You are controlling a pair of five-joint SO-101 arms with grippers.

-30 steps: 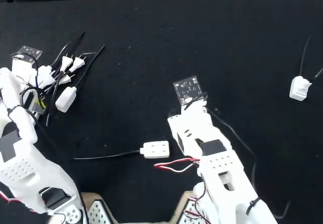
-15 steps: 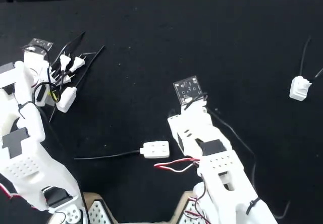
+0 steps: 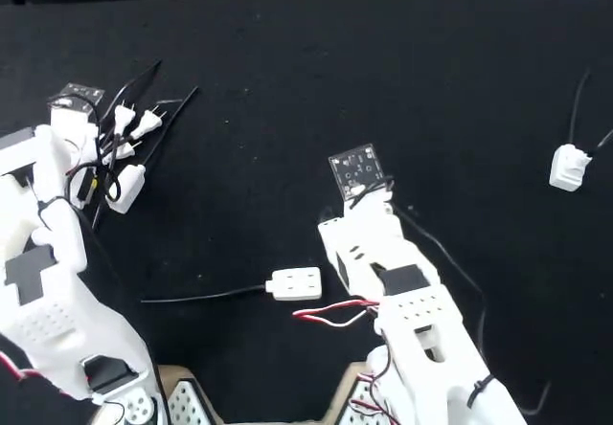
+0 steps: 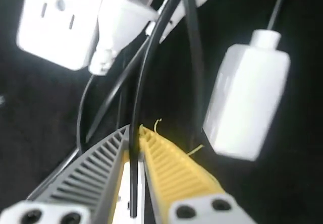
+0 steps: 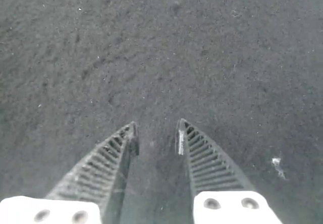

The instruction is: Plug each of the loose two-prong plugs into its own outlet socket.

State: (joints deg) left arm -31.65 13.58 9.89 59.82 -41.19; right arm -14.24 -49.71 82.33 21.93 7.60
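Over black tablecloth (image 3: 287,61), left tool (image 4: 133,129) clenched on a cord (image 4: 136,108), right tool (image 5: 157,133) released, seemingly low.

White two-prong plugs (image 3: 147,122) lie tangled with black cords (image 4: 193,57) at the table's far left, beside a white socket cube (image 4: 50,27) and a rectangular white block (image 3: 124,188), possibly another adapter. A flat white outlet strip (image 3: 297,283) lies near the front centre, its cord trailing left. Another white socket piece (image 3: 570,168) sits well apart at the right.
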